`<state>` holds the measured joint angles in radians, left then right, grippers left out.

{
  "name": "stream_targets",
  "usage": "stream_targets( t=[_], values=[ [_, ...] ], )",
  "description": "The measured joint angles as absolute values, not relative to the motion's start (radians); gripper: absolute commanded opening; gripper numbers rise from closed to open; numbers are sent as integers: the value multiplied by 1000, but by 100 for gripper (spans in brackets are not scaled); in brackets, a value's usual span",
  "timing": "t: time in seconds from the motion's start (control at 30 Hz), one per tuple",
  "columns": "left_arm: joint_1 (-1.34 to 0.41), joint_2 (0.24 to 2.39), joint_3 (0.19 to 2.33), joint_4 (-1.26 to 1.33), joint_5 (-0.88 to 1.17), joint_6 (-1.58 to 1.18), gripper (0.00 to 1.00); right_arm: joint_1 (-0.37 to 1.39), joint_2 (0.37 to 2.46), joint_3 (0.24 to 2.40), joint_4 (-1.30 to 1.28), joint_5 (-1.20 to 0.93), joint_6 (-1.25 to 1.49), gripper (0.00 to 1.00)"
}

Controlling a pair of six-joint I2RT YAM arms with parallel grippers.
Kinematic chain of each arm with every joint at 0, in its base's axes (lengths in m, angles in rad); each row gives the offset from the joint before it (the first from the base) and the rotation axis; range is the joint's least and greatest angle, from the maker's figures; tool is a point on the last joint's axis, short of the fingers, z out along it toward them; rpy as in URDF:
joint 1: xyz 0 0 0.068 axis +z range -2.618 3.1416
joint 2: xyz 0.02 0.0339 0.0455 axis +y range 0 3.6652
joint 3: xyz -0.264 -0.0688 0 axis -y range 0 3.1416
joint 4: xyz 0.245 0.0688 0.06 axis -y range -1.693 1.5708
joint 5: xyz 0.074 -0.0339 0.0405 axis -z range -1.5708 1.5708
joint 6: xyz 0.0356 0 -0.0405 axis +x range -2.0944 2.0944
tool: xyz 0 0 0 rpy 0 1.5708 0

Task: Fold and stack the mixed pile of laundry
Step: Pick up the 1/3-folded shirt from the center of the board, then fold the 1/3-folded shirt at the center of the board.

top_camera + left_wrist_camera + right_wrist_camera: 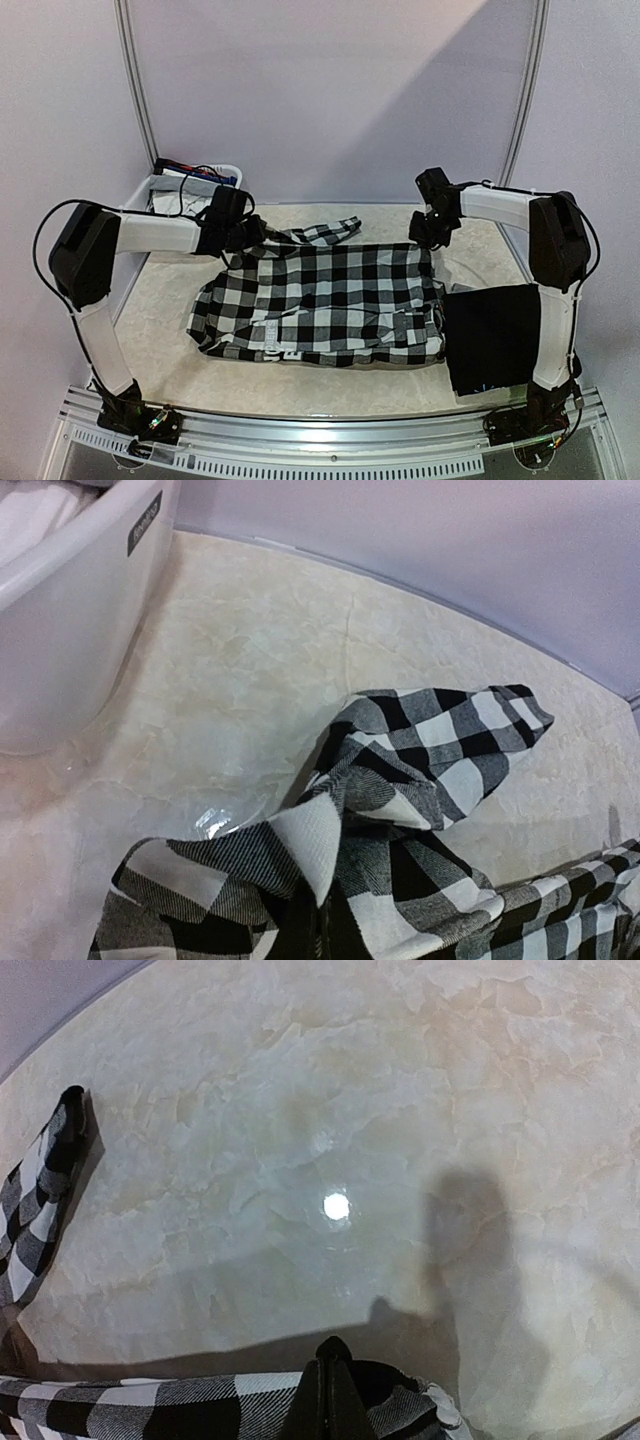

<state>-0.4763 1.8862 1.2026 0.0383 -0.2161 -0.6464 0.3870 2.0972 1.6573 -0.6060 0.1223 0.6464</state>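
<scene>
The shirt [330,300] lies spread on the middle of the counter [160,300], its long axis running left to right, parallel to the near edge. Each hand sits at one end of the shirt's far edge. The left hand [243,232] is at the far-left corner and the right hand [432,235] at the far-right corner, so neither arm is nearer.

The right hand is pinched tight on the hem; its wrist view shows the closed fingertips [330,1405] with checkered cloth between them. The left hand is closed too. Its fingers are at the bottom of its own view, and the cloth gathers up toward that camera, which reads as a grip.

A loose sleeve [440,740] trails toward the far edge beside the left hand.

The rest of the shirt lies nearward of both hands, so the next fold likely carries the far edge toward the near edge, across the short axis.

A folded black piece [492,338] lies just beside the shirt near the near-right corner.
</scene>
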Motion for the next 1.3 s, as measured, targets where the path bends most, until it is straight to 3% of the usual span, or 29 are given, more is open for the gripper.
stream_targets(
  t=[0.47, 1.3],
  values=[
    [-556, 1674, 1034, -62, -288, -632, 0, 459, 1943, 1476, -622, 183, 620, 0],
    [-655, 1536, 856, -192, -373, -681, 0, 583, 1810, 1240, -632, 239, 630, 0]
  ],
)
